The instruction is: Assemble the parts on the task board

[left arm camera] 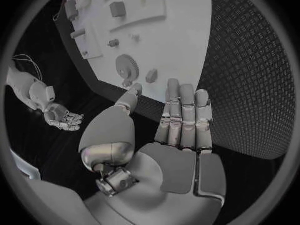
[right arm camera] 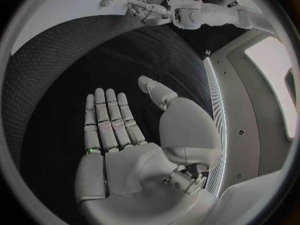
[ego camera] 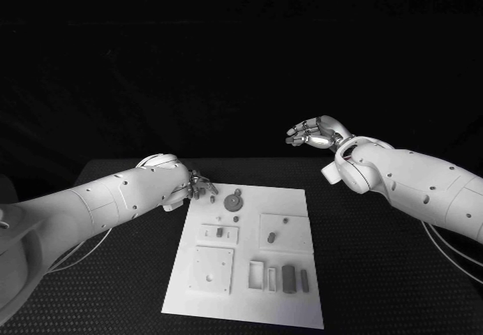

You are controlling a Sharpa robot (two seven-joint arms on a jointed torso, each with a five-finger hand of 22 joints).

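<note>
The white task board (ego camera: 287, 209) lies in the middle of the black table. A round gear (ego camera: 234, 202) and a small part (ego camera: 214, 197) lie near its far left corner. My left hand (ego camera: 198, 187) is down at that corner, partly open, fingers bent, holding nothing. In the left wrist view its thumb tip (left arm camera: 134, 91) is close to the gear (left arm camera: 127, 67) and a small part (left arm camera: 151, 76); I cannot tell whether it touches them. My right hand (ego camera: 317, 132) is raised beyond the board's far right side. Its palm (right arm camera: 125, 135) is flat and empty.
More small parts (ego camera: 271, 237) and raised white blocks (ego camera: 212, 270) sit on the board's middle and near half. Dark bars (ego camera: 289, 277) lie beside empty white trays near the front right. Black textured table (ego camera: 382, 272) surrounds the board.
</note>
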